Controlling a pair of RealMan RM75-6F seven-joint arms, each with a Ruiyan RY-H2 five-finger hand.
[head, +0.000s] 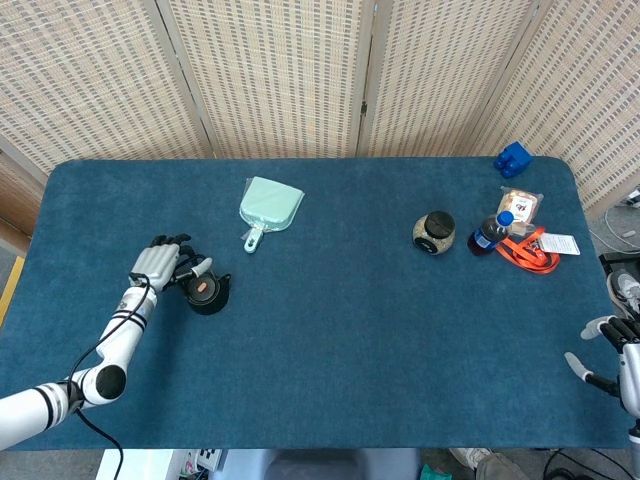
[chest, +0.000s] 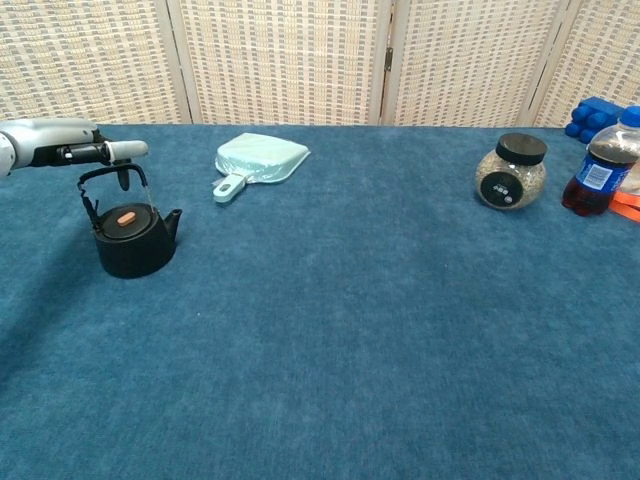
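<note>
Left hand, seen from the head camera, sits over the left part of the blue table with its fingers curled round the wire handle of a small black kettle. The kettle is just to the hand's right, with an orange knob on its lid. Up and to the right lies a pale green dustpan, well apart from the kettle. Far across the table stand a jar with a black lid and, just beside it, a bottle with a blue cap; orange straps, a small packet and a blue block lie near them. Right hand hangs at the table's right edge, fingers apart, holding nothing.

From the chest camera, only the left hand's fingers reach in from the left edge — they grip the top of the kettle's upright handle. The kettle's base looks to be at the table surface, though whether it rests there or is just lifted cannot be told. The dustpan lies behind it; the jar, bottle and block stand at far right. The right hand does not show here.
</note>
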